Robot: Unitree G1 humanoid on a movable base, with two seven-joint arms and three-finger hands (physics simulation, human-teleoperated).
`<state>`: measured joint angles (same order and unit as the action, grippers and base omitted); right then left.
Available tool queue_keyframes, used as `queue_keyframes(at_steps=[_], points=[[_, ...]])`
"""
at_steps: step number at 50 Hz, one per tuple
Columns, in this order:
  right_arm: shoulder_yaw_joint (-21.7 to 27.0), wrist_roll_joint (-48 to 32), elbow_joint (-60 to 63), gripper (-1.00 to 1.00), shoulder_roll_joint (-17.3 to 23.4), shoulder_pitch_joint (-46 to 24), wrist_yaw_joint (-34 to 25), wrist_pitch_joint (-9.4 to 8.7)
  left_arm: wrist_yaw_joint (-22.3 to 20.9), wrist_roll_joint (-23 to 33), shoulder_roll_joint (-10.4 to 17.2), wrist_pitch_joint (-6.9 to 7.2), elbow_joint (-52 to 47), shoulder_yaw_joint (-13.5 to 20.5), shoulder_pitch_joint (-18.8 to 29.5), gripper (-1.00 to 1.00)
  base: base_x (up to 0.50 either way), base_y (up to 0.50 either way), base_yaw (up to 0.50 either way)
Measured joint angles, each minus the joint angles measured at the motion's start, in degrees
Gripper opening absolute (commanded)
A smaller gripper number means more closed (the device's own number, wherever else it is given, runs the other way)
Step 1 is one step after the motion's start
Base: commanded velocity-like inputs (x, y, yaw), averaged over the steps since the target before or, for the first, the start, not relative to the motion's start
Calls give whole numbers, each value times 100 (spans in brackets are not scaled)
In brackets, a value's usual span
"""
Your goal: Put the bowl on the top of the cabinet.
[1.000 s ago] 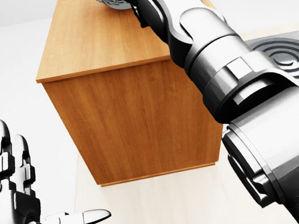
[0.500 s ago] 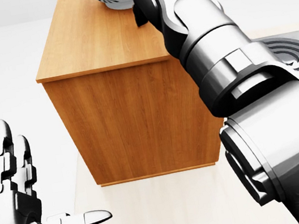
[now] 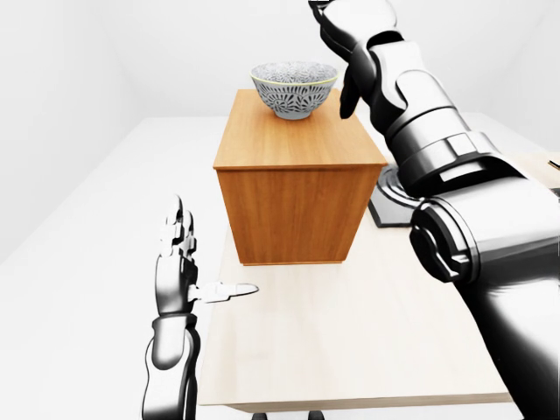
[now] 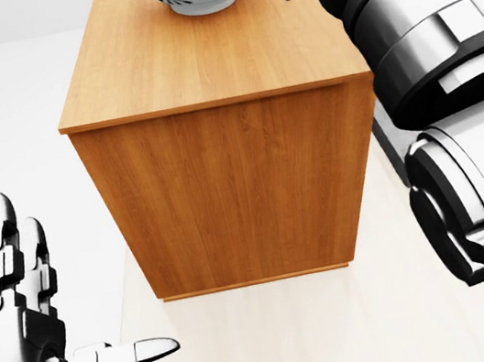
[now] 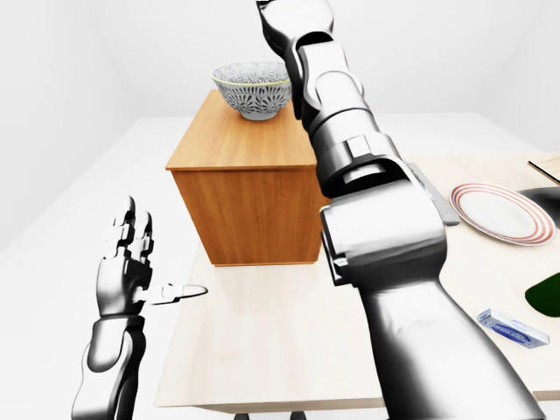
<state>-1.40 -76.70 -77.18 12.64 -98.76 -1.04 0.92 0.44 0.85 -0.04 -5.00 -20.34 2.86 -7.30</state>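
Observation:
A patterned grey-and-white bowl (image 3: 294, 87) stands upright on top of the wooden cabinet (image 3: 297, 140), near its far end; the head view cuts off its upper part. My right hand (image 3: 344, 80) hovers just right of the bowl with its fingers spread and apart from the rim, holding nothing. The right forearm fills the right side of the head view. My left hand (image 3: 187, 262) is held up, open and empty, low and to the left of the cabinet, with its thumb pointing right.
The cabinet rests on a light wooden table (image 3: 350, 350). A dark pad with ringed grooves (image 3: 391, 198) lies right of the cabinet, mostly behind my arm. Farther right are a red-rimmed plate (image 5: 499, 213), a small blue box (image 5: 506, 325) and a green object (image 5: 548, 292).
My right hand has come off the bowl and moved up and to the right, uncovering it. The bowl stays on the cabinet top. The left hand has not moved.

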Motion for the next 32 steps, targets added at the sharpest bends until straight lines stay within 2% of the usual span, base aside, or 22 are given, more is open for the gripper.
queue_keyframes(at_steps=[19, 32], points=[[205, -480, -54, 100, 1227, -1126, -509, 29, 52, -4, -2, 0, 8, 29, 35, 100, 0, 0, 0], [366, -819, -64, 100, 1886, -1732, -731, -1, 87, 1, -5, 0, 10, 29, 52, 100, 0, 0, 0]])
